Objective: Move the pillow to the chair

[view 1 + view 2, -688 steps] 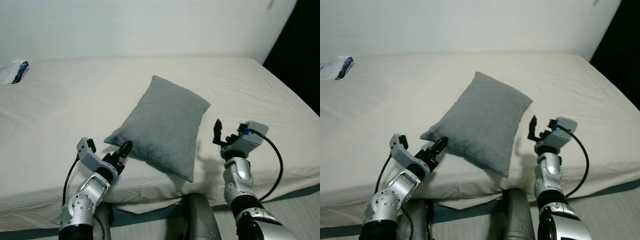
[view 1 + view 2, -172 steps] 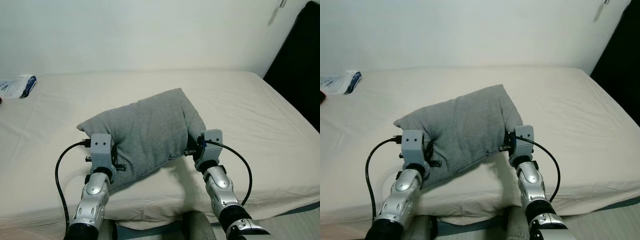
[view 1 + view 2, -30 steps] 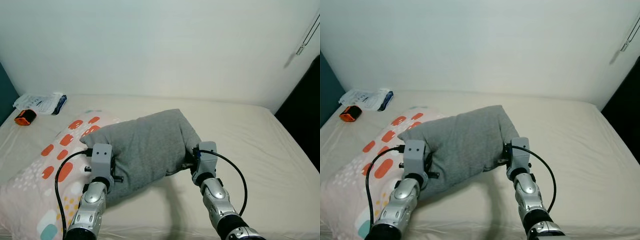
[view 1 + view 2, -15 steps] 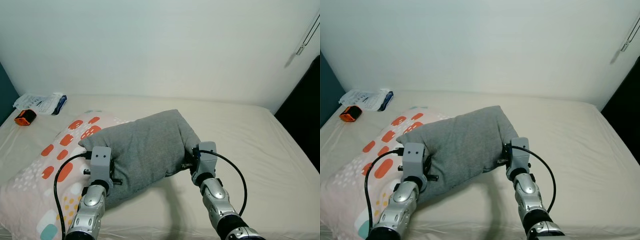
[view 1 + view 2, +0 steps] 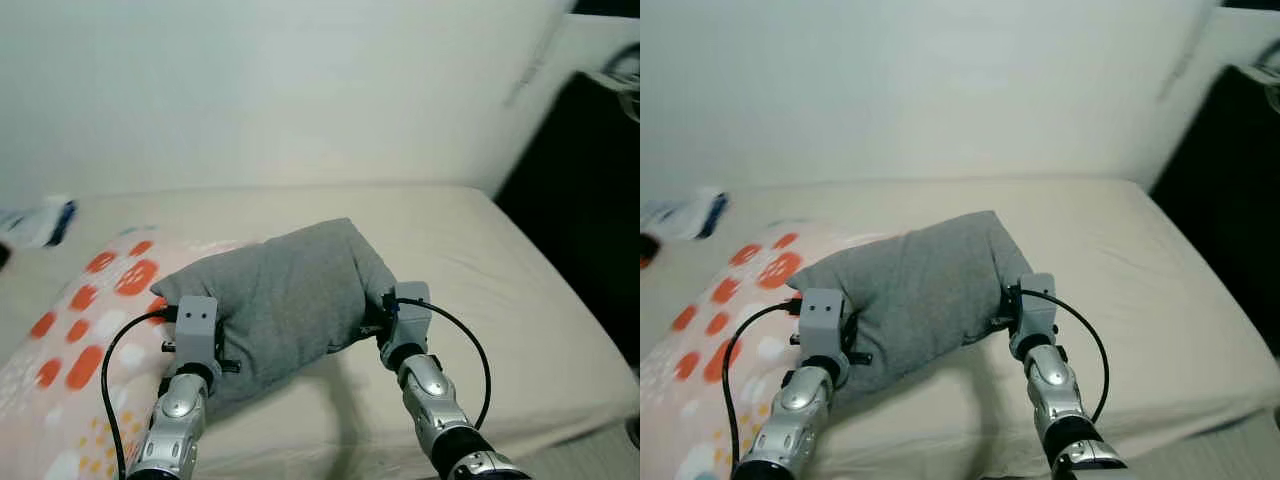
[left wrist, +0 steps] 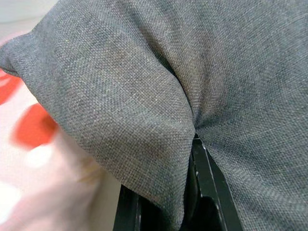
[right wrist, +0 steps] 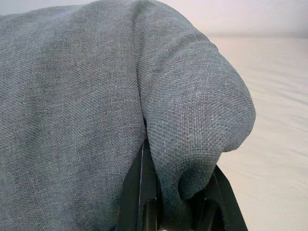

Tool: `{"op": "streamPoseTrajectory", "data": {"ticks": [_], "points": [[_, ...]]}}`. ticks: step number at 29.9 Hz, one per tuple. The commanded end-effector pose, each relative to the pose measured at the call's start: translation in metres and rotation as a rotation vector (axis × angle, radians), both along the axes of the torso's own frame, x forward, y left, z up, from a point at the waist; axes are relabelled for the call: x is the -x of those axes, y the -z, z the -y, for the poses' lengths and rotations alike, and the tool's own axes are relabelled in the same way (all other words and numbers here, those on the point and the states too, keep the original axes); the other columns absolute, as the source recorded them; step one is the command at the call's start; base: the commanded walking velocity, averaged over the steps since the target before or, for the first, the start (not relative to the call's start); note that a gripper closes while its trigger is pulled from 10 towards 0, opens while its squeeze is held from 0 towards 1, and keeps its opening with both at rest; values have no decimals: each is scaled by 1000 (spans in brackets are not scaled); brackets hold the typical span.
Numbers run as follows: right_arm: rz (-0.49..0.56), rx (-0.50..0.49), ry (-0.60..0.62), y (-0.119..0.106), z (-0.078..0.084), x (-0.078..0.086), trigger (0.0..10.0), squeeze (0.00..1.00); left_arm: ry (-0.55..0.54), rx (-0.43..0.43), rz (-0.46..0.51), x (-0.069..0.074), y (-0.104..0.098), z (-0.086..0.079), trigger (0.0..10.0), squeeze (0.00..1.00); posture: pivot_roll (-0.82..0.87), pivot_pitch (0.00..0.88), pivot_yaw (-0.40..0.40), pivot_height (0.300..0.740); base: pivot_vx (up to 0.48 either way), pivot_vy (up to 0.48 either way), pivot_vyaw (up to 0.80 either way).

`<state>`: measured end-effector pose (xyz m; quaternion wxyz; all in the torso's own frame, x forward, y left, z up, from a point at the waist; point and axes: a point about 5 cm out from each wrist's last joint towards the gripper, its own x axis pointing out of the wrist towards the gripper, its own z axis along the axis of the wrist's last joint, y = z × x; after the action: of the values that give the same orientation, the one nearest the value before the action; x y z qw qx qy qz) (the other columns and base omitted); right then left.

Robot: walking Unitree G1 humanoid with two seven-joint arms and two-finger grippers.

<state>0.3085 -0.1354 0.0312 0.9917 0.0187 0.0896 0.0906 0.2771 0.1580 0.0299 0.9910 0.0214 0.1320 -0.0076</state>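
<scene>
1. A big bed (image 5: 520, 290) stands by a pale wall.
2. A spotted pillow (image 5: 70, 340) lies on the bed's left side.
3. The grey pillow (image 5: 285, 290) hangs above the bed.
4. The left claw (image 6: 185, 192) and right claw (image 7: 180, 192) each pinch one end, it seems.

Left gripper (image 5: 222, 352) and right gripper (image 5: 372, 318) raised forward, both clamped

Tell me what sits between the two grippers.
The grey fabric pillow, pinched by the left gripper and right gripper, seen in both eye views.
</scene>
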Motion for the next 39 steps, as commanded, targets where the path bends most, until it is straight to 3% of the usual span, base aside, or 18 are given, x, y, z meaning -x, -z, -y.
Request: {"op": "streamPoseTrajectory", "data": {"ticks": [1,17,24,39], "points": [[-9,13,-52,2,-7,2,10000,0,28,-3,66,-7,-12,8,10000,0,67,0,-79,740,0,0,-800],[-22,35,-76,3,-7,2,10000,0,-8,-3,72,-8,-13,2,10000,0,78,0,-107,740,0,0,-800],[-29,54,-83,3,1,1,10000,0,0,-2,79,-9,-14,10,10000,0,93,0,-140,740,0,0,-800],[-8,42,-47,-4,3,-6,10000,0,32,-28,67,-15,-13,8,10000,0,47,0,-114,740,0,0,-800]]}}
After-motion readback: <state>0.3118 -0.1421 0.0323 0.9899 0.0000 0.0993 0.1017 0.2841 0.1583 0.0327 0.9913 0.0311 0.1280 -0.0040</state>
